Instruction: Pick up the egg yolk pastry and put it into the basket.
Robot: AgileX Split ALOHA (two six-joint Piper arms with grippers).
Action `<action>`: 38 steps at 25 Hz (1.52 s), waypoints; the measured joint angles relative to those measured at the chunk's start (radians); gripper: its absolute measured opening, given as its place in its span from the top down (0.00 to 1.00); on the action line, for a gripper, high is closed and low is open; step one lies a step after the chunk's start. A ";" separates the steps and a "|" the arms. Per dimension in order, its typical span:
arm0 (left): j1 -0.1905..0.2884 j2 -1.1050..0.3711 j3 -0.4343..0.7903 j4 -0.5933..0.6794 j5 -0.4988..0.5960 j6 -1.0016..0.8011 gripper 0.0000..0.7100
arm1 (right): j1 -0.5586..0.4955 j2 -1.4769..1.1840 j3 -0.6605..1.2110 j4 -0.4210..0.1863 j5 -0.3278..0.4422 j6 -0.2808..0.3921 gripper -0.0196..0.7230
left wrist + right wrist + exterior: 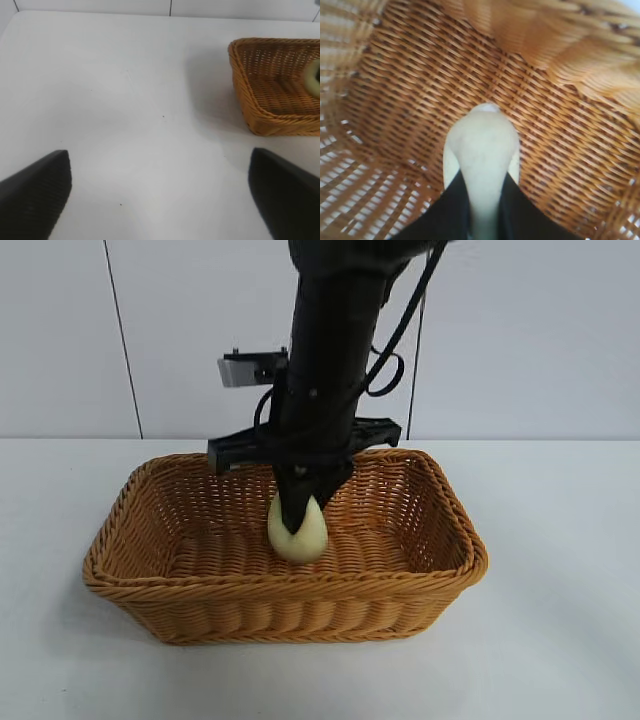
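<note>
The orange-tan wicker basket (150,570) stands in the middle of the white table. My right gripper (298,520) reaches down into it from behind and is shut on the pale cream-yellow egg yolk pastry (300,536), which it squeezes narrow; the pastry is at or just above the basket floor. In the right wrist view the pastry (482,145) sits between the two black fingers (447,210) over the woven basket floor (410,90). My left gripper (160,195) is open and empty over bare table, away from the basket (260,95).
The white table (560,640) surrounds the basket on all sides. A white panelled wall stands behind. The left wrist view shows the pastry's edge (314,77) inside the basket.
</note>
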 joint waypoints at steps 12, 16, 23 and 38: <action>0.000 0.000 0.000 0.000 0.000 0.000 0.02 | 0.000 0.022 -0.034 0.002 0.047 0.000 0.18; 0.000 0.000 0.000 0.000 0.000 0.000 0.02 | 0.000 0.019 -0.139 -0.033 0.154 0.000 0.12; 0.000 0.000 0.000 0.000 0.000 0.000 0.02 | -0.007 -0.013 -0.343 -0.118 0.211 0.003 0.10; 0.000 -0.001 0.000 0.000 0.000 0.000 0.02 | -0.362 -0.055 -0.369 -0.146 0.220 0.012 0.11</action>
